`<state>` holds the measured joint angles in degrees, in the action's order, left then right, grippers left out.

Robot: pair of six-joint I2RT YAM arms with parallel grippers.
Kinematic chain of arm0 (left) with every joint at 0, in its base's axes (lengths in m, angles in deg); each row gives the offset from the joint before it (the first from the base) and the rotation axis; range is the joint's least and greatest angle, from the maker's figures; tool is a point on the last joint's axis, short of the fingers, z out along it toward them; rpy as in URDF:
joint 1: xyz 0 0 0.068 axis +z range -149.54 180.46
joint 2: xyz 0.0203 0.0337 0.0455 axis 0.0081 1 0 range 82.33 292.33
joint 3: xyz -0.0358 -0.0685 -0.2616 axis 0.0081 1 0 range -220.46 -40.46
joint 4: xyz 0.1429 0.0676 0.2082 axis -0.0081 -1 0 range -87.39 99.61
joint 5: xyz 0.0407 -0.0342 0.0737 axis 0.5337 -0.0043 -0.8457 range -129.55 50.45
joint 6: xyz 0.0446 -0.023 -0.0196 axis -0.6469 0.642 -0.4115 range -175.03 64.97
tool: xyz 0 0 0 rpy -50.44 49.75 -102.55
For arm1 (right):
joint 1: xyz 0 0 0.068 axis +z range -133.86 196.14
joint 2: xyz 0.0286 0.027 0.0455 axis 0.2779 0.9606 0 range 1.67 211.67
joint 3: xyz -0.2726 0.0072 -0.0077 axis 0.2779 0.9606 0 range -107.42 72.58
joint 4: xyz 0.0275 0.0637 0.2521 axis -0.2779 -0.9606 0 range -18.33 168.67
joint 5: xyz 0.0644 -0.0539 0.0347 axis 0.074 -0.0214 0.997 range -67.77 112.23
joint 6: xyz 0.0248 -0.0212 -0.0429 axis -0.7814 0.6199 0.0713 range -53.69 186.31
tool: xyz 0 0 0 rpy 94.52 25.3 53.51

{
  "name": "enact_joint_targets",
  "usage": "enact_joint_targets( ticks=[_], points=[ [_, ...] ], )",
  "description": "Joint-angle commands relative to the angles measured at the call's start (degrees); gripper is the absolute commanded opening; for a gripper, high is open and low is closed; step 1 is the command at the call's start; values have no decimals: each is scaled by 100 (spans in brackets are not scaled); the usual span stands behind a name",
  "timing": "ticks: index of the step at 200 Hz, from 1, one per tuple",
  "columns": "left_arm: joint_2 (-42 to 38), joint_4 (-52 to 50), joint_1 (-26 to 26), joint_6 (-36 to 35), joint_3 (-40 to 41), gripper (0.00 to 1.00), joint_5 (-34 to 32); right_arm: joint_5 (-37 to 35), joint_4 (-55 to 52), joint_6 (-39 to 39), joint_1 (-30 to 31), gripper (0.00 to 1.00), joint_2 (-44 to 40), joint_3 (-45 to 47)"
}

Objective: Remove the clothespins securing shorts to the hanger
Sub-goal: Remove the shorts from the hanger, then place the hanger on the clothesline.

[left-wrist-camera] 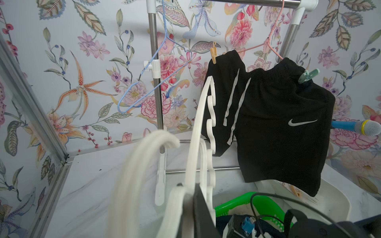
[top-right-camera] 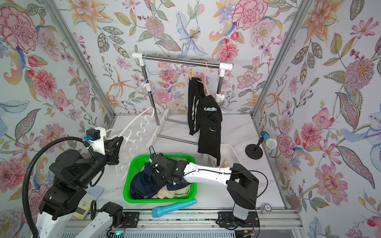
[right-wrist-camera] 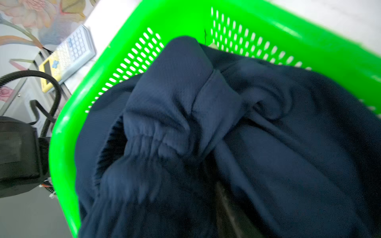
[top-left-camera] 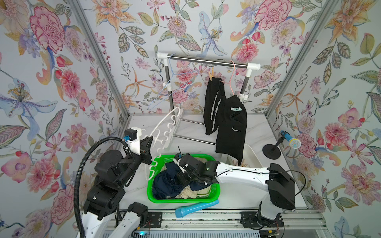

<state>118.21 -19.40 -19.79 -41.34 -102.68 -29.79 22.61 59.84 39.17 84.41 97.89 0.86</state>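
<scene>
In both top views the left claw (top-left-camera: 148, 144) was clamped narrow on a white hanger (top-left-camera: 165, 131), which rose bare from its jaws toward the rack; the right claw (top-left-camera: 186, 178) pointed down into a green basket (top-left-camera: 181, 200), its tips sunk among cloth, so whether it stood wide or narrow could not be told; right under it lay the navy shorts (top-left-camera: 165, 183), with the cream shorts (top-left-camera: 193, 193) just beside them; well beyond both claws the black shorts (top-left-camera: 228, 123) hung from a pink hanger (top-left-camera: 232, 82) on the rail (top-left-camera: 206, 61); a tan peg (top-left-camera: 211, 75) gripped their top corner on the left claw's side, and a teal clip (top-left-camera: 236, 109) sat on the corner farther from it; a blue hanger (top-left-camera: 171, 82) hung bare on the rail.

From the left wrist, the white hanger (left-wrist-camera: 202, 115) stood pinched in the dark jaws close to the lens, its wavy edge running up and away; past it hung the black shorts (left-wrist-camera: 278, 127), pale stripes and a small logo showing; the tan peg (left-wrist-camera: 214, 54) held one top corner, the teal clip (left-wrist-camera: 308, 76) the other.

From the right wrist, the navy shorts (right-wrist-camera: 206, 123) filled the space right before the claw, bunched at the elastic waist inside the basket (right-wrist-camera: 309, 41); the picture was blurred and the jaws could not be made out; a calculator (right-wrist-camera: 70, 53) lay outside the basket.
</scene>
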Motion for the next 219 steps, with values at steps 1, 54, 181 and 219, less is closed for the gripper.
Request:
enact_joint_targets(
  ticks=[1,54,181,219],
  points=[
    [235,-516,34,-350,-267,0,730,-309,-24,115,-167,53,-797,86],
    [547,-1115,14,-1065,-455,0,1430,-361,-24,783,-373,56,-2224,468],
    [1696,-1342,-2400,-1878,-1274,0,101,-237,-618,4474,-921,56,-3815,82],
    [1808,-1467,-2415,-1974,-1334,0,576,-869,-658,5411,-451,57,-3523,-11]
  ],
)
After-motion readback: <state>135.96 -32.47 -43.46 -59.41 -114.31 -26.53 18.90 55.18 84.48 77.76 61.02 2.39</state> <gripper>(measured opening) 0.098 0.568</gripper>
